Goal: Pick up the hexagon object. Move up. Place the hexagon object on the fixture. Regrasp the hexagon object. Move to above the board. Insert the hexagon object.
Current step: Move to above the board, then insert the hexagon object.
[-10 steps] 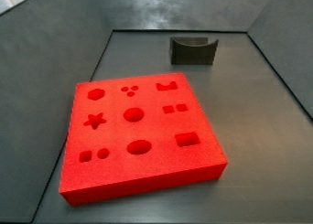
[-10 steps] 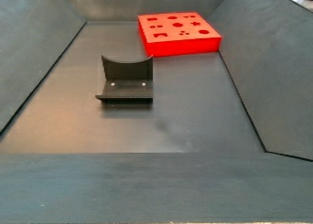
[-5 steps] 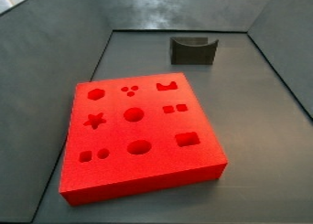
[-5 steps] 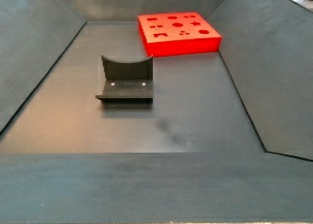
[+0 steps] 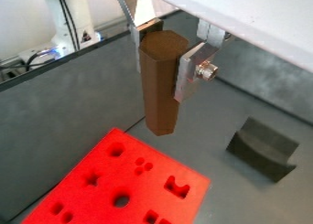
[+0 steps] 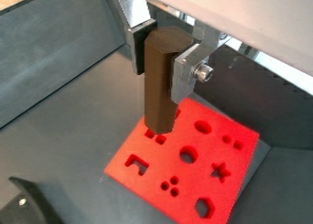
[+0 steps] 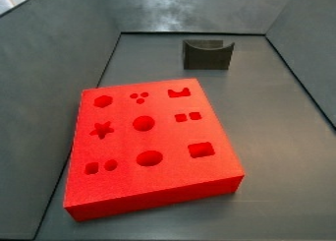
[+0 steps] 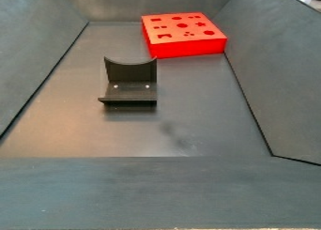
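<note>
The hexagon object, a dark brown prism peg, hangs upright in both wrist views. My gripper is shut on its upper part, silver fingers pressed against its sides. The red board with shaped cut-outs lies well below the peg's lower end. The board also shows in both side views, where neither the gripper nor the peg appears. The dark grey fixture stands apart from the board with nothing on it.
Sloped grey walls enclose the dark floor on all sides. White equipment with cables stands beyond the wall in a wrist view.
</note>
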### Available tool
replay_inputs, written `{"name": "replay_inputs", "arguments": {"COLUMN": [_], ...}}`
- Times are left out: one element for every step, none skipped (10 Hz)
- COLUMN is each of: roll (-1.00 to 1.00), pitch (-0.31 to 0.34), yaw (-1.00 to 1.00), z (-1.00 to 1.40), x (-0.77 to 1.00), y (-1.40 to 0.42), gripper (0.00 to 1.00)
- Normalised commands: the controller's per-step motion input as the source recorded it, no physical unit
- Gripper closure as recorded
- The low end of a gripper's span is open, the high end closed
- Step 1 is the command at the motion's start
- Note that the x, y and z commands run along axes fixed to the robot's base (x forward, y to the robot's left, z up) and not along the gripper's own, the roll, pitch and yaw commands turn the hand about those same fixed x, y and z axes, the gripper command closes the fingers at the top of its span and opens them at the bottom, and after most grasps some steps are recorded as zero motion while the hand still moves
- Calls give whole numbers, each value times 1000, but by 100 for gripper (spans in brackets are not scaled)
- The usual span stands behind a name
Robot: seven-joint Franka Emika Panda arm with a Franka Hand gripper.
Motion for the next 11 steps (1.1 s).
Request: {"name": "replay_inputs", "arguments": {"roll": [-226,6,0,-20,19,-60,-113,-111,-109,-111,-110], "pitch": [-60,20,-1,0,0,-50,-46,-50,-53,-57,-53], "yaw": [-24,0,6,0,-211,-374,-651,-654,-660,-657,-657], "z": [-2,0,-74,0,-134,-834,-946,-943,-940,-940,-943], "x": [-47,0,0,0,-454,-746,-623,-623,-620,-620,-623], "y": [10,0,-80,0,-6,11,157,146,134,137,134], "gripper": [100,100,100,100,100,100,100,100,100,100,100]}}
